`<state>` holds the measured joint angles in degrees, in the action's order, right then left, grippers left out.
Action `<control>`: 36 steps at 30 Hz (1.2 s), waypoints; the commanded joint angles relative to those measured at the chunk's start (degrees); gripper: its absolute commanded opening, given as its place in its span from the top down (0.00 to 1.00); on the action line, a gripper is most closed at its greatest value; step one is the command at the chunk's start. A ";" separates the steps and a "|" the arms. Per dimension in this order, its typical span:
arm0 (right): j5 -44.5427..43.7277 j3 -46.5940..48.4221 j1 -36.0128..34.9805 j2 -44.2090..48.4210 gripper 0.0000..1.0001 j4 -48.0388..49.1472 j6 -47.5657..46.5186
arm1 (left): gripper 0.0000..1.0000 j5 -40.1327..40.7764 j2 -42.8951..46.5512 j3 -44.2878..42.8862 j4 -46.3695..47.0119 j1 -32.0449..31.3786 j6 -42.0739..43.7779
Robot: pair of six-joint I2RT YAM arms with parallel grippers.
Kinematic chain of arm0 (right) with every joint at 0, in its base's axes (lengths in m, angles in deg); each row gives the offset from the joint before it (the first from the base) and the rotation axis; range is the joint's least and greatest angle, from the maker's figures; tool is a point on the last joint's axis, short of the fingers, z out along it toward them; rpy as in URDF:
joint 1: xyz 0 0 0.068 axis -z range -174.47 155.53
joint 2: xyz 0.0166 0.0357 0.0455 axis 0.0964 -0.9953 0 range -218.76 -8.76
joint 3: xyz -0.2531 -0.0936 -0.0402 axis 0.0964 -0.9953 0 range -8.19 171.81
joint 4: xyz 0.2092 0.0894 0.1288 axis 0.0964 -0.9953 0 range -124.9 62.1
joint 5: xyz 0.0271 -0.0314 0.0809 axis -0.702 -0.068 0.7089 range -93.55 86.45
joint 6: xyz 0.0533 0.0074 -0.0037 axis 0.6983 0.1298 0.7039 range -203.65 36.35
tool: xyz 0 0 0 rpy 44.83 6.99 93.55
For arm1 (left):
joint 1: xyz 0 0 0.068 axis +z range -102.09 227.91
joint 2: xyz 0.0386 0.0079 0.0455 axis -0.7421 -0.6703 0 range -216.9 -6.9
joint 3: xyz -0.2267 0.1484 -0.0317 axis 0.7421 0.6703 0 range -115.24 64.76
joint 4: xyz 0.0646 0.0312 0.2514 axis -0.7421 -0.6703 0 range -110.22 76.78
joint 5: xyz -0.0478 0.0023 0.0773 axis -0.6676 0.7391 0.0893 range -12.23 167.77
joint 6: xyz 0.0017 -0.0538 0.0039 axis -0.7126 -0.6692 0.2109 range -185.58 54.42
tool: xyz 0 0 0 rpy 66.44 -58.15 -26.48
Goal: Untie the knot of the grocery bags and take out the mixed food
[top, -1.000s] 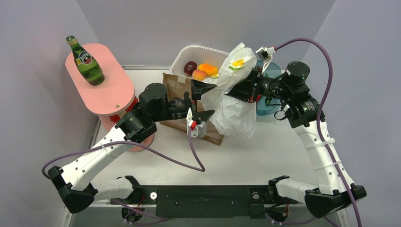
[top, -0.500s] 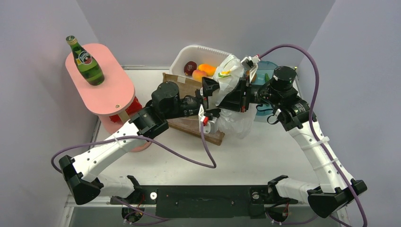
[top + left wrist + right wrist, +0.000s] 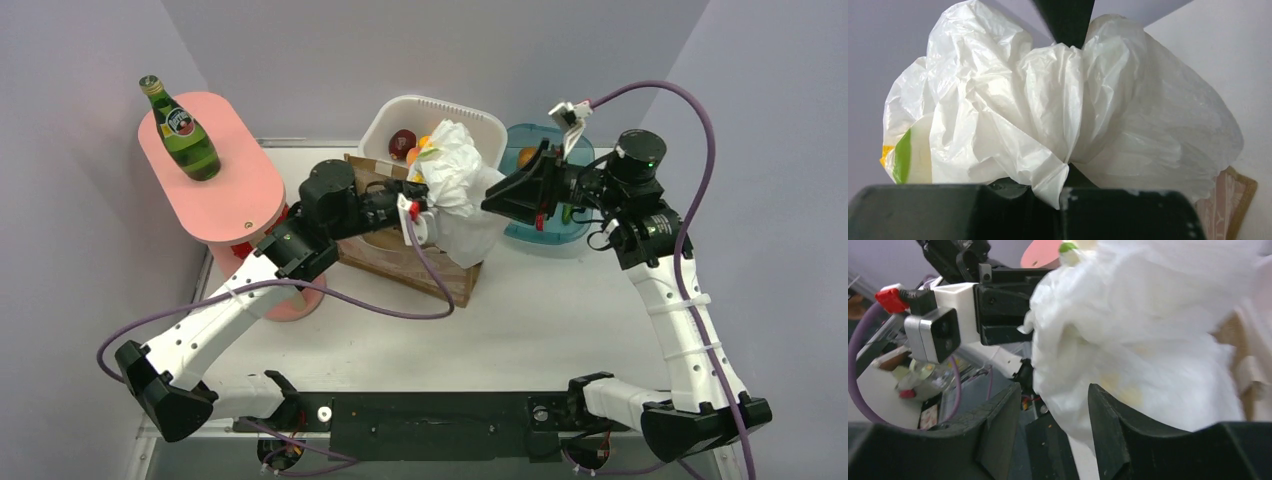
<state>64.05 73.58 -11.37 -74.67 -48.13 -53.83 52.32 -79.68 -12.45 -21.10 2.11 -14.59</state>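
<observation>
Plastic bag (image 3: 455,185) – white, crinkled, bunched into loose folds – hangs over the far end of the brown paper bag (image 3: 440,272) at the middle of the table (image 3: 520,330), just in front of the white basket (image 3: 478,118).

Your left gripper (image 3: 418,210) is clamped on the bag's left side. The left wrist view shows the film gathered into a narrow waist between the closed jaws, with folds ballooning out on either side. A small yellow and green mark (image 3: 898,156) shows at the bag's left edge in that view.

Your right gripper (image 3: 1054,395) stands at the bag's right side with its fingers (image 3: 998,425) apart. A fold of film dips into the gap between them, but they do not pinch it.

You cannot tell from any view what the bag holds.

Green bottle (image 3: 182,122) stands upright on the pink stand (image 3: 235,195) at far left, well apart from both grippers. One red fruit (image 3: 402,142) lies in the basket – other contents are mostly hidden by the bag. Behind the right gripper sits a blue bowl (image 3: 560,228).
</observation>
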 commanded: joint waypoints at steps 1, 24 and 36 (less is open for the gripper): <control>-0.44 4.52 8.26 -0.17 0.48 1.57 0.37 | 1.00 -1.94 4.53 -3.54 -2.90 6.83 -12.83; -23.15 4.33 2.51 -7.10 0.31 -10.47 -19.06 | 1.00 0.77 -10.42 -8.96 -38.23 13.77 21.09; -24.64 1.77 -0.40 -8.72 0.34 -9.67 -20.15 | 0.99 -11.42 -32.09 -19.12 -51.69 15.21 16.07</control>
<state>40.55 76.16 -11.39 -83.17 -59.65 -72.76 45.46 -106.84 -29.11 -65.93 16.77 2.63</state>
